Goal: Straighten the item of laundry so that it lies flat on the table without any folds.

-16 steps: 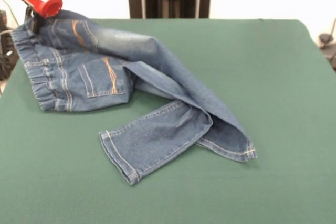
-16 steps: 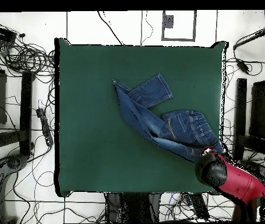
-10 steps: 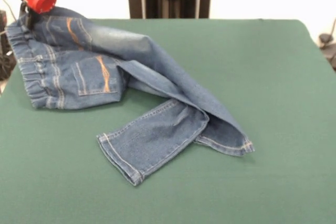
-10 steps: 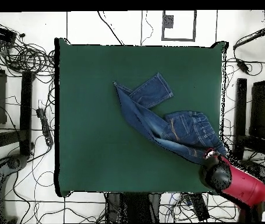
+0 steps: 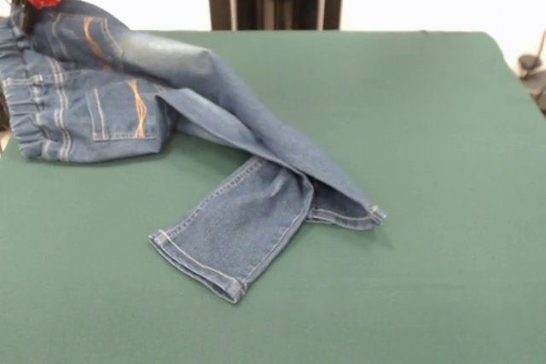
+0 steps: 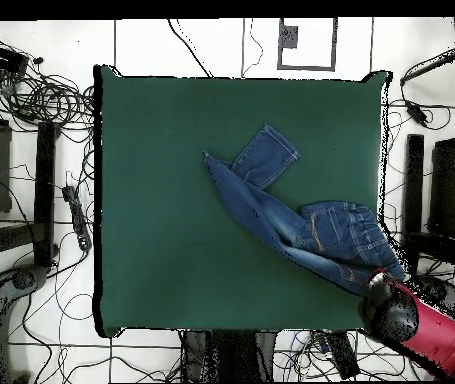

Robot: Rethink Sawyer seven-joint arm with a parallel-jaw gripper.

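Clearly still crumpled: small blue denim jeans with orange-stitched pockets (image 5: 171, 125) on the dark green felt-topped table (image 5: 426, 168), waistband raised at ten o'clock in the front view, one leg folded under the other toward six o'clock. Red and black gripper (image 5: 19, 16) at the waistband's upper edge, seemingly pinching the denim; opening cannot be told.
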